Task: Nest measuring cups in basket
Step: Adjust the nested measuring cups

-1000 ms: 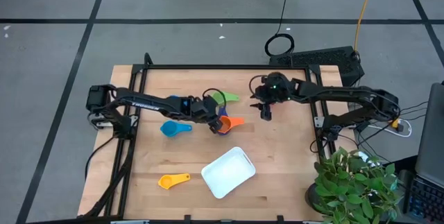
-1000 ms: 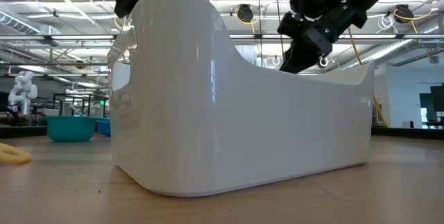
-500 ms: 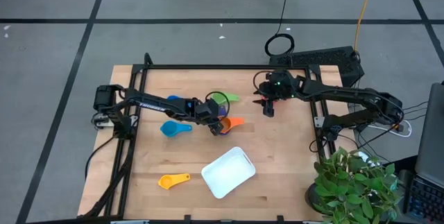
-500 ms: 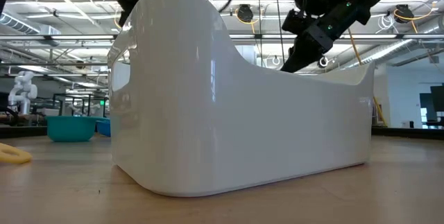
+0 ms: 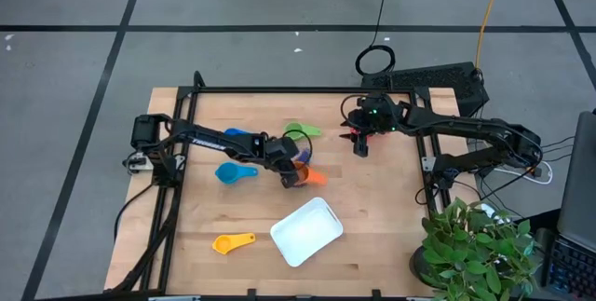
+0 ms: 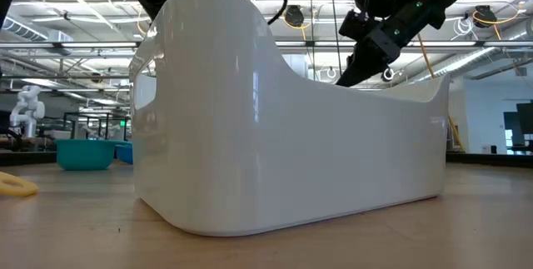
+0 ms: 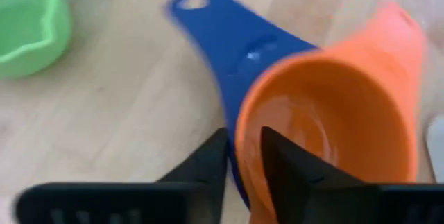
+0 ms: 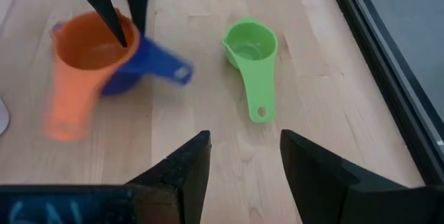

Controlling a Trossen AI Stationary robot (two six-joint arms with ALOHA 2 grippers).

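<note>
Left hand point(image 5: 294, 178) is pinching the orange plastic measuring cup's point(image 7: 333, 141) rim, having lowered onto it since a second ago; right hand point(image 8: 239, 161), spread, is waiting upper-centre.

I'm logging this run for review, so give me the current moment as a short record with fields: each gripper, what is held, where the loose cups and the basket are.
left gripper: shut on the rim of the orange cup, mid-table
orange cup: sits in a navy cup, handles pointing different ways
right gripper: open, holds nothing, above the table near the green cup
light blue cup: loose on the table beside the left arm
yellow cup: loose, beside the basket
basket: near the front edge, no cups in it
</note>
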